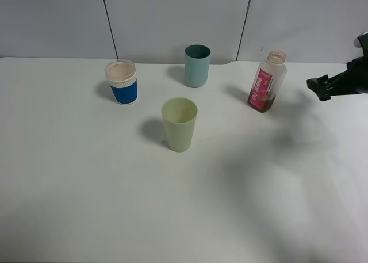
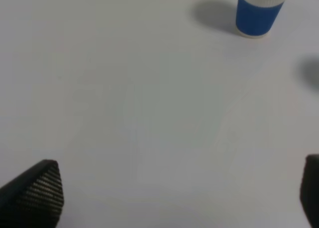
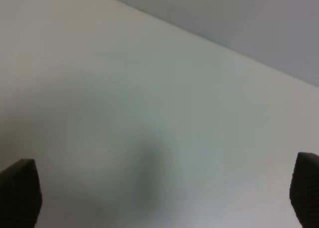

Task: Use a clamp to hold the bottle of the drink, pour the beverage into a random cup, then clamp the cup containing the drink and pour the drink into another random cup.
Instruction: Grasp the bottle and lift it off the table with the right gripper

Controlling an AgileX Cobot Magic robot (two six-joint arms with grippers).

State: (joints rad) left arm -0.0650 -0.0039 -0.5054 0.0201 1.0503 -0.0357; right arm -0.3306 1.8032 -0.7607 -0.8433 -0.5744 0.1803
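Tabletop [image 1: 86,205] first: my right gripper [image 1: 318,88] hangs with jaws wide apart near the upright bottle [image 1: 266,82], not touching. My left gripper [image 2: 179,198], jaws also wide, faces the blue-and-white cup [image 2: 259,13]. I see the pale yellow-green tumbler [image 1: 179,125] standing apart.

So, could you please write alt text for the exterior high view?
On a white table stand a capless bottle, a teal tumbler, a blue-and-white cup and a pale yellow-green tumbler. The right hand hovers at the right edge.

I see one teal tumbler [image 1: 197,65] upright on the white table [image 1: 86,188], well apart from the right gripper [image 1: 317,90], toward its left.
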